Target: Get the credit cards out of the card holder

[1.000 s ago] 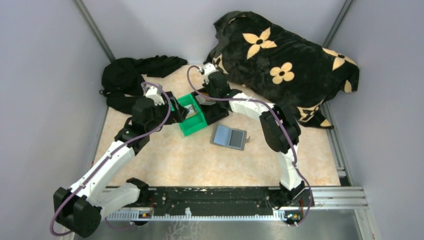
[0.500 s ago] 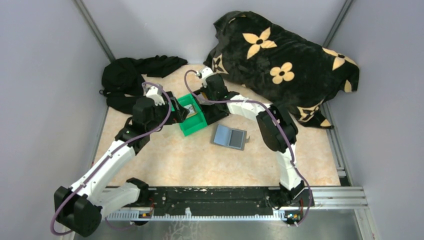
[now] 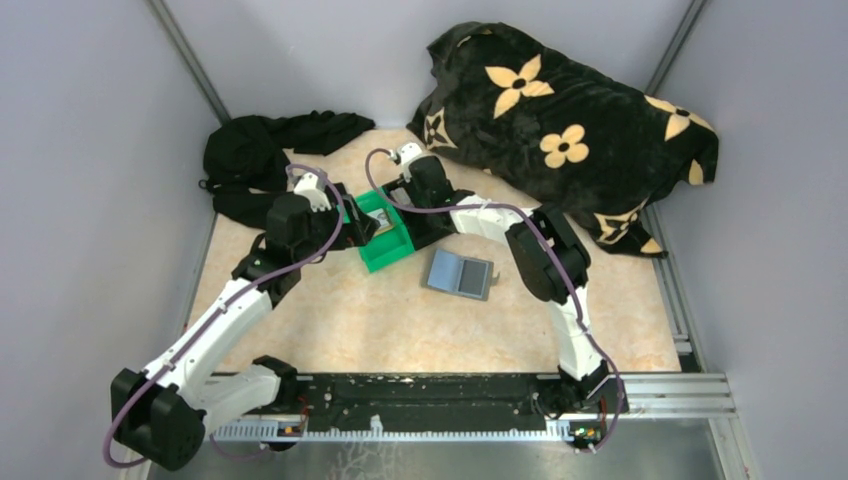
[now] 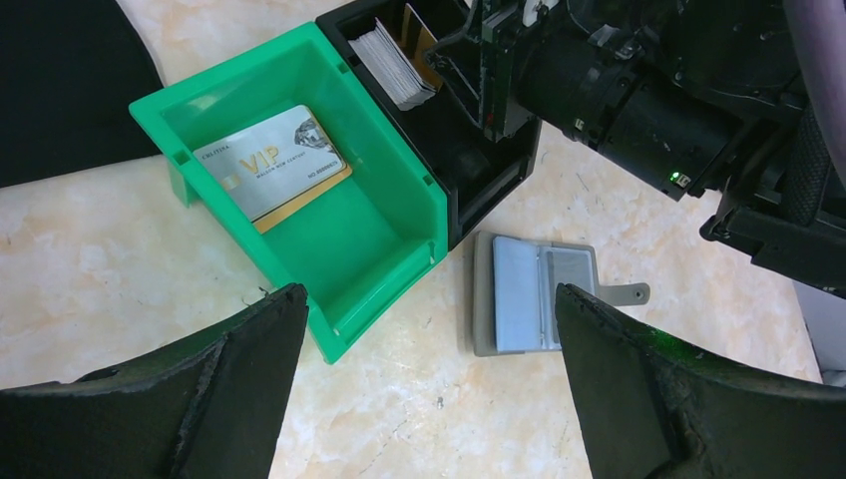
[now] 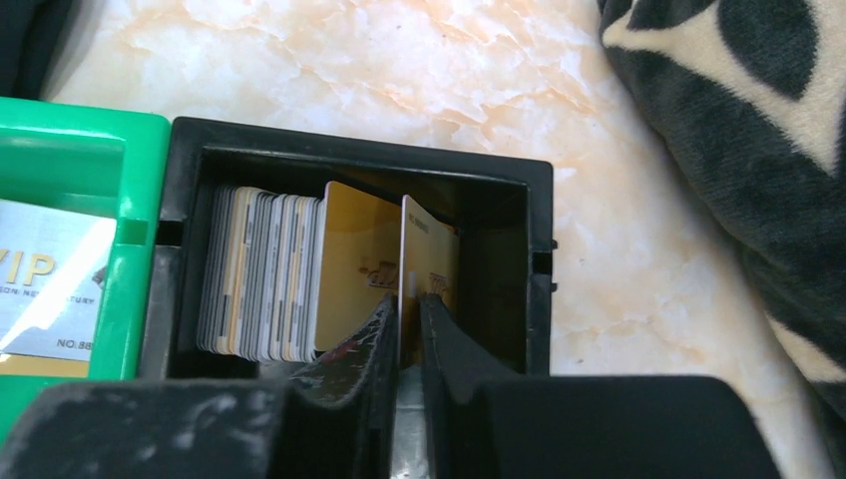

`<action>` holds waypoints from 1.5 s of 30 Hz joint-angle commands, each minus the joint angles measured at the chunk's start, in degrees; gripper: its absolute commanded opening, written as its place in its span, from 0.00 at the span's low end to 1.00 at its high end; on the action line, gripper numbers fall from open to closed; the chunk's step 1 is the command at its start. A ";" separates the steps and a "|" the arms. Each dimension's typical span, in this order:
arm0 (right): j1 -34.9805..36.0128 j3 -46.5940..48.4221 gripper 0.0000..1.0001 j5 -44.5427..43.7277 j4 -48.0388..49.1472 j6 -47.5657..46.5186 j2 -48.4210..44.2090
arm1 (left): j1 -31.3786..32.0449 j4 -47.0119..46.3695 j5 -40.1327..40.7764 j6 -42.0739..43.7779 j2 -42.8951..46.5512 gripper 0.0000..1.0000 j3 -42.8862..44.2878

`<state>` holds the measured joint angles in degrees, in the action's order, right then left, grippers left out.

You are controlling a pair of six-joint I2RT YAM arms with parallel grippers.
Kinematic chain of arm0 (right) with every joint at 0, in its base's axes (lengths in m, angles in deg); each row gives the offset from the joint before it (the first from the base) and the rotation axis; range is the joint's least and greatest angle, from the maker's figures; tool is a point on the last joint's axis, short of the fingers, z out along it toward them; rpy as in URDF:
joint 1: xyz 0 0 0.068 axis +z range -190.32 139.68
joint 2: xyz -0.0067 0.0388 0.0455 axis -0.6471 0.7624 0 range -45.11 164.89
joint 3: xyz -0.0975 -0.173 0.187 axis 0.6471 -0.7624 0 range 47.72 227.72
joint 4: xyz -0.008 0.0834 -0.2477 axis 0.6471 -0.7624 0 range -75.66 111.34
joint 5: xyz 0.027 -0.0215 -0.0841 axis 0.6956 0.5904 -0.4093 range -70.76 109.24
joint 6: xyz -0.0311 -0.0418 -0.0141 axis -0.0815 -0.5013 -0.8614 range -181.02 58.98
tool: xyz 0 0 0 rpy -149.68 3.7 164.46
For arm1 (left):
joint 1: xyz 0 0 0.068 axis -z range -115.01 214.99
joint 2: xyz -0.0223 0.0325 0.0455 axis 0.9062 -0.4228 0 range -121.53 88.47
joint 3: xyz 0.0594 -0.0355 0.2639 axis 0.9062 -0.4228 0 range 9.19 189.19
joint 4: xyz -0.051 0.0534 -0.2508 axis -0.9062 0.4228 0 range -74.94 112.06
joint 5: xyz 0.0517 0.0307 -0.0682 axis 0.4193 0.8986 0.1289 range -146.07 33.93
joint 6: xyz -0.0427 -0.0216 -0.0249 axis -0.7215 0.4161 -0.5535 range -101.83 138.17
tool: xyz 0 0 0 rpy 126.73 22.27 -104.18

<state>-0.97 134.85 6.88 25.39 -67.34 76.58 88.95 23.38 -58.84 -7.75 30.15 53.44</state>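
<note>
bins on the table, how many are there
2. The green bin holds flat cards; the black bin touches its side and holds upright cards, one pinched by the right gripper. No others show, though the blanket could hide some.

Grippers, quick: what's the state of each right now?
Left gripper: open, fingers wide apart, holding nothing, facing the green bin.
Right gripper: closed on a golden card standing in the black bin.

Card holder (image 3: 459, 273) beside green bin (image 3: 384, 252)
</note>
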 commanded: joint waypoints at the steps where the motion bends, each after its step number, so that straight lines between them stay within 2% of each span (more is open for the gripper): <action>1: 0.99 -1.52 0.22 1.10 1.03 0.51 -1.10 | -0.54 -1.61 -1.25 -0.13 -0.33 0.99 -0.74; 4: 0.97 -1.48 0.30 1.04 1.09 -0.07 -1.83 | -0.63 -1.92 -1.68 -0.17 -0.37 0.99 -0.96; 17: 1.66 -1.82 0.32 0.95 1.00 -1.39 -6.23 | -0.86 -2.98 -2.74 -0.41 -0.78 0.99 -1.52; 21: 1.78 -1.58 0.40 1.48 0.47 -1.41 -7.69 | -0.98 -3.51 -3.51 -0.46 -0.92 0.99 -1.83; 25: 1.86 -1.47 0.41 2.86 -0.16 -0.61 -8.38 | -0.94 -3.81 -3.94 -0.55 -0.91 0.99 -2.04; 32: 2.04 -0.97 0.31 5.28 -0.75 1.40 -7.78 | -1.04 -3.93 -4.33 -0.65 -0.72 0.99 -2.24; 42: 2.05 -1.88 0.27 5.11 0.51 4.01 -9.12 | -1.07 -4.03 -4.66 -0.66 -0.67 0.99 -2.35; 44: 1.79 -1.15 0.23 3.10 0.13 4.09 -9.65 | -1.06 -4.10 -4.81 -0.63 -0.73 0.99 -2.33; 45: 1.11 -0.46 0.17 1.91 -0.41 4.56 -9.74 | -1.05 -4.14 -4.95 -0.68 -0.74 0.99 -2.34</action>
<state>0.19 132.84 11.73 23.60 -64.42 71.38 88.34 21.02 -62.77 -8.14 29.23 51.36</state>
